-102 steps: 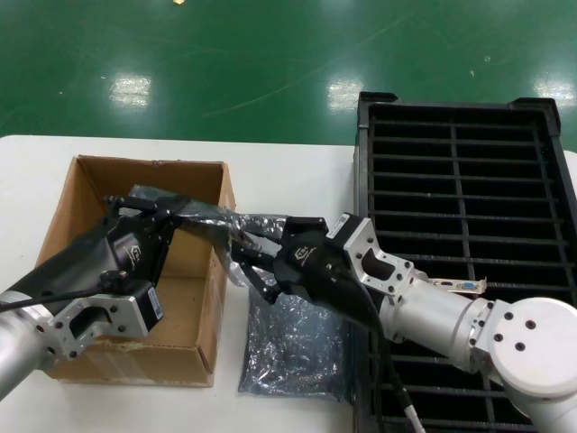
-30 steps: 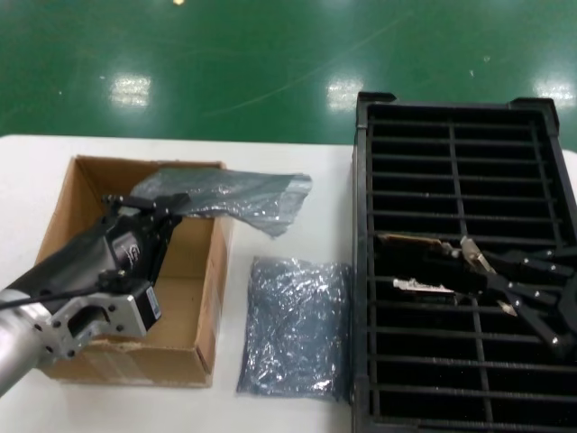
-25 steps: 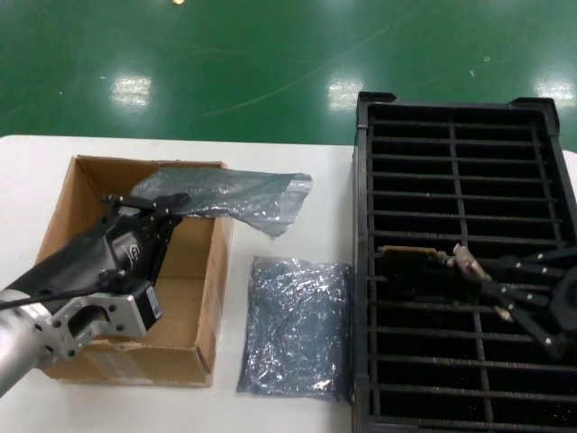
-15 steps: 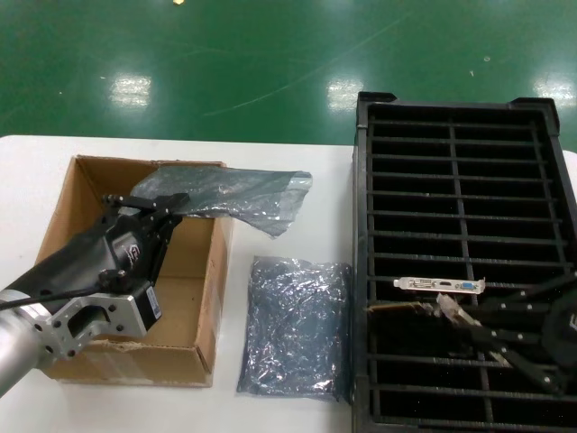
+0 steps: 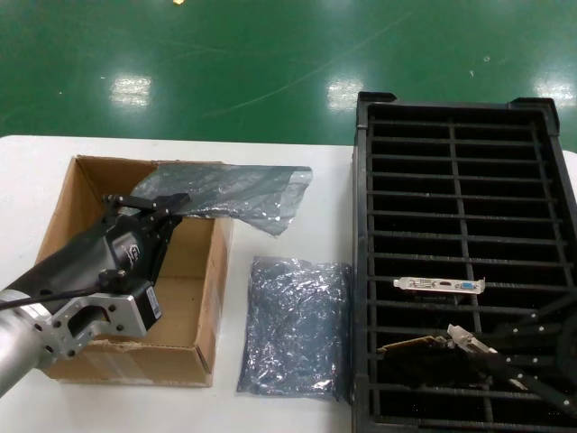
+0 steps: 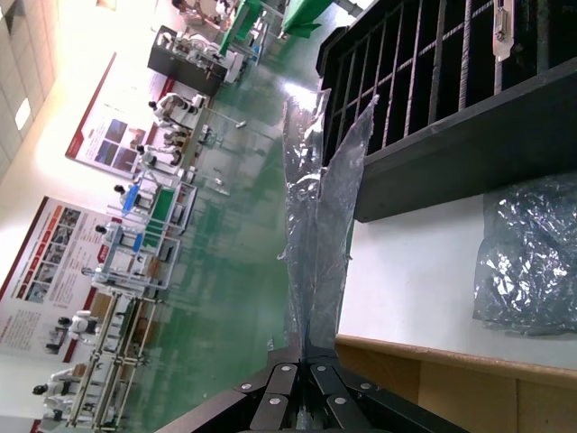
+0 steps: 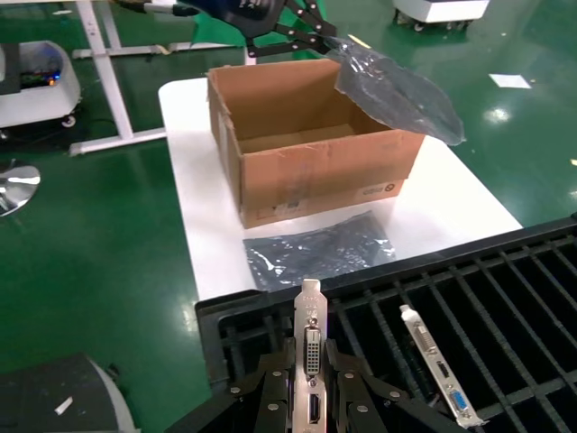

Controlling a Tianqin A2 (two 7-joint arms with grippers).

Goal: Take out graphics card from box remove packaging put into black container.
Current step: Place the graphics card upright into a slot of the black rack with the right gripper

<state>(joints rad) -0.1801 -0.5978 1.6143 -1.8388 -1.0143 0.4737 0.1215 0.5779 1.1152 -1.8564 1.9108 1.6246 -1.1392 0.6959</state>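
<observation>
Crate first: black container (image 5: pixel 552 162), ribbed slots, one graphics card (image 5: pixel 439 285) already seated. Right gripper (image 5: pixel 464 344) clamped on a second card (image 5: pixel 410 345) over a nearer slot (silver bracket upright). Left gripper (image 5: pixel 171 204) pinches crinkly grey packaging (image 5: pixel 243 193) above the cardboard box (image 5: pixel 209 298); another bag (image 5: pixel 296 327) lies flat on the table (image 5: pixel 288 176).

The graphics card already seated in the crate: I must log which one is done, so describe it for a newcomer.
Find the black container right of the box. The seated graphics card stands alone in a slot, silver bracket up with a blue port. The other card is clamped in the right hand.
</observation>
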